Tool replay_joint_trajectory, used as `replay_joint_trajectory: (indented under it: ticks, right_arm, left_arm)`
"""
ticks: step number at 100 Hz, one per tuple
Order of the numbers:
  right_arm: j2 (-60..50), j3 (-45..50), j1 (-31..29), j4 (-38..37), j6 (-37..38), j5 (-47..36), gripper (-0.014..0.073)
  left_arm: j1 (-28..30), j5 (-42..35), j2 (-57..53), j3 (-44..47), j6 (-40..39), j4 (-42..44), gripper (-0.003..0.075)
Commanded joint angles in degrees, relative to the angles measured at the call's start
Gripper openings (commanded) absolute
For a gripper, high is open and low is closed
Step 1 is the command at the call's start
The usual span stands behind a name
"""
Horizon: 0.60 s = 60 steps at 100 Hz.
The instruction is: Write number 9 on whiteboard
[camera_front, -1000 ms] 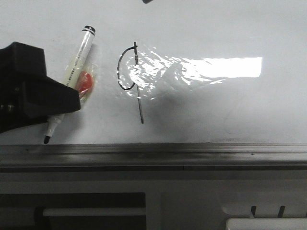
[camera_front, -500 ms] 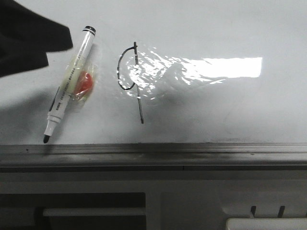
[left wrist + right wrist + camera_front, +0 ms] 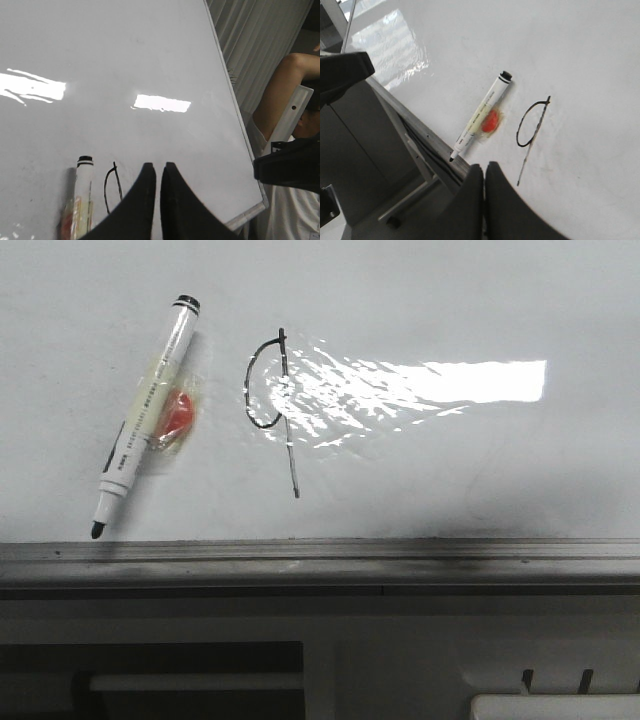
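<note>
gone from the front view is the dark arm; the number 9 (image 3: 272,408) sits on the whiteboard (image 3: 450,470). left gripper (image 3: 159,172) is pressed together, beside it. right gripper (image 3: 484,174) too, nearer.

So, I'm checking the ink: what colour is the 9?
Black, a thin line on the whiteboard; the 9 shows best in the front view.
</note>
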Motion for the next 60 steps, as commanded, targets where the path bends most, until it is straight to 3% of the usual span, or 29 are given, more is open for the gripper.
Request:
replay_joint_trajectory:
  ticks: [1, 30, 60]
  right_arm:
    - [-5.97, 4.0, 0.08, -2.32, -0.72, -9.83, -0.007]
    - [-25.19, 18.69, 0.08, -2.62, -0.72, -10.7, -0.007]
    - [-37.54, 24.0, 0.08, -2.62, -0.72, -10.62, -0.007]
  left_arm:
    - [-0.22, -3.8, -3.03, 1.58, 0.36, 0.37, -0.002]
    - [-0.22, -3.8, -11.0, 9.58, 0.36, 0.37, -0.002]
    - [-0.22, -3.92, -11.43, 11.39, 0.36, 0.37, -0.002]
